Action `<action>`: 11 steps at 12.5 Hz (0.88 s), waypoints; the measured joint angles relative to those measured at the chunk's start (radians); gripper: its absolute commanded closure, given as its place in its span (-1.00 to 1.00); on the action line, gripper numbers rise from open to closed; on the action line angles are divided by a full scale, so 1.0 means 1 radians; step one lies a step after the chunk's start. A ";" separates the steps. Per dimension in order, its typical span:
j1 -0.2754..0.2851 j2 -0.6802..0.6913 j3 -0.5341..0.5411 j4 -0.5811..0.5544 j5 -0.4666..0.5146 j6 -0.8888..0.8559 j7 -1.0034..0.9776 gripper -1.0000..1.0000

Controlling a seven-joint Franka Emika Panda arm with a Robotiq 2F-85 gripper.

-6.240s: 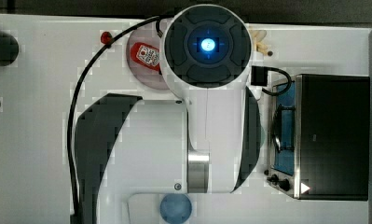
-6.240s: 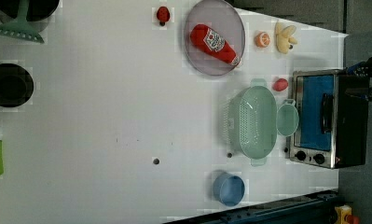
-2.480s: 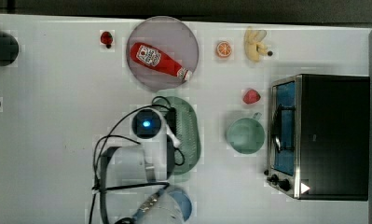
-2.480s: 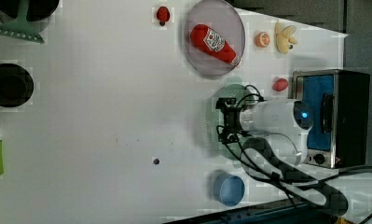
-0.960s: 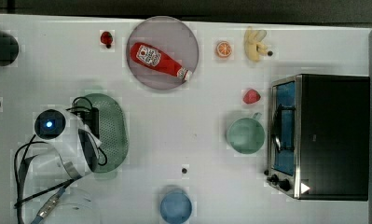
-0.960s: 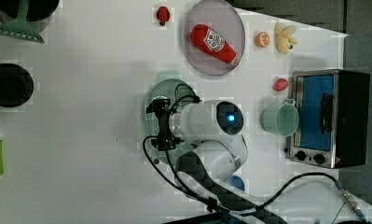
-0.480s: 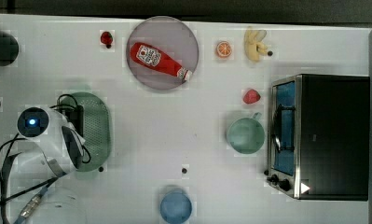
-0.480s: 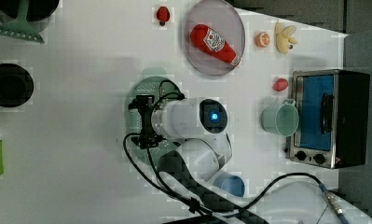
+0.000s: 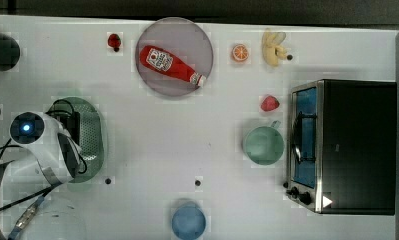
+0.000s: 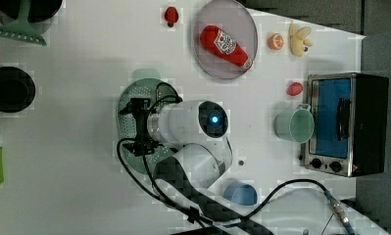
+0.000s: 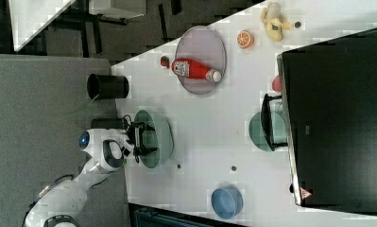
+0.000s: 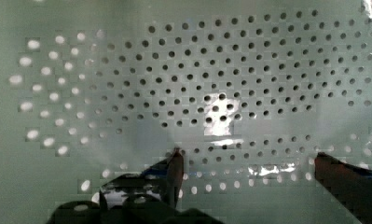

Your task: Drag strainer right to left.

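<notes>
The strainer (image 9: pixel 94 134) is a pale green oval basket with a perforated floor, lying near the top view's left edge of the white table. My gripper (image 9: pixel 76 129) reaches down into it from above. In the left view the gripper (image 10: pixel 138 127) stands over the strainer (image 10: pixel 126 115), and in the right view the gripper (image 11: pixel 141 139) sits inside the strainer (image 11: pixel 160 137). The wrist view shows the strainer's dotted floor (image 12: pixel 221 79) close up. The gripper (image 12: pixel 249 163) is open, its two fingertips (image 12: pixel 175 167) wide apart against the floor with nothing held between them.
A grey plate (image 9: pixel 197 40) carries a ketchup bottle (image 9: pixel 173 65). A green mug (image 9: pixel 263 145), a toaster oven (image 9: pixel 343 146), a blue bowl (image 9: pixel 188 221), a strawberry (image 9: pixel 269 103), an orange slice (image 9: pixel 240 52), a banana (image 9: pixel 273 48) and a black cup (image 9: pixel 0 51) stand around.
The arm and the strainer have slid together towards the top view's left, from near the mug to near the table's left edge. The gripper has stayed open.
</notes>
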 measured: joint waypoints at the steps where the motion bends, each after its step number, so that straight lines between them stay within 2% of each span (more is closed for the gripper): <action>1: 0.012 0.000 -0.006 0.000 -0.005 0.001 0.000 -1.00; 3: 0.043 0.000 -0.029 0.016 -0.022 -0.026 0.000 -1.00; 6: 0.061 -0.053 -0.030 -0.003 -0.013 -0.119 -0.076 -1.00; 9: 0.086 -0.215 -0.091 -0.042 -0.022 -0.273 -0.232 -1.00; 11: 0.120 -0.351 -0.200 -0.039 -0.012 -0.349 -0.339 -1.00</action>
